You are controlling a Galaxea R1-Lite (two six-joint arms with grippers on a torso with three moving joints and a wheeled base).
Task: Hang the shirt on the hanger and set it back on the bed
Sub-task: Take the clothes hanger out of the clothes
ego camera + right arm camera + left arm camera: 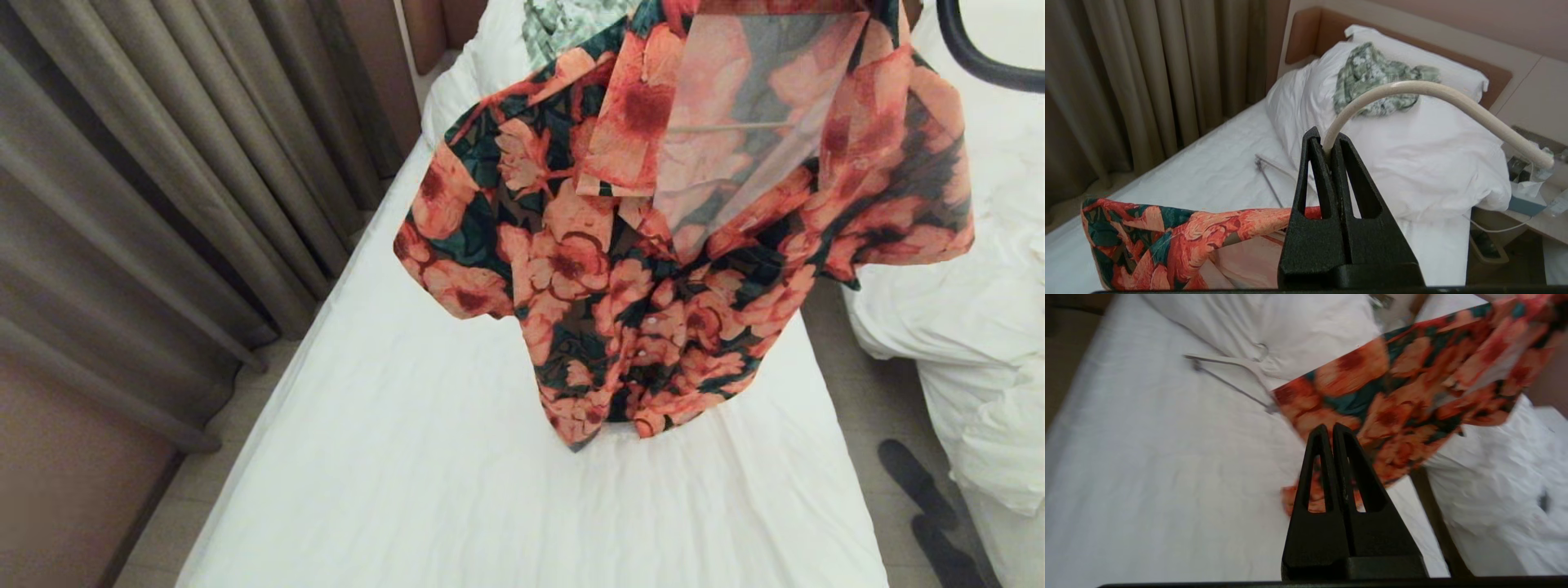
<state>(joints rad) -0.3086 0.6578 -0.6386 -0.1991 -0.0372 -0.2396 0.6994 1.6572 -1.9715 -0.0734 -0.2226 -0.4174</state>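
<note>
The shirt (653, 286), coral flowers on dark green, hangs over the bed (408, 457) with its collar spread and its hem down at the sheet. The thin cream hanger (718, 126) shows faintly through the pale inside of the neck. In the right wrist view my right gripper (1327, 147) is shut on the hanger's curved hook (1433, 92), with a shirt shoulder (1167, 237) below it. My left gripper (1329, 430) is shut with nothing in it, close beside the hanging shirt (1392, 388). Neither gripper shows in the head view.
A thicker white hanger with a grey bar (1229, 373) lies on the sheet before the pillow (1412, 163). A pale green patterned garment (1376, 77) sits on the pillow. Curtains (163, 204) run along the left. A second bed with a rumpled duvet (980, 327) stands right, with dark slippers (918, 490) in the aisle.
</note>
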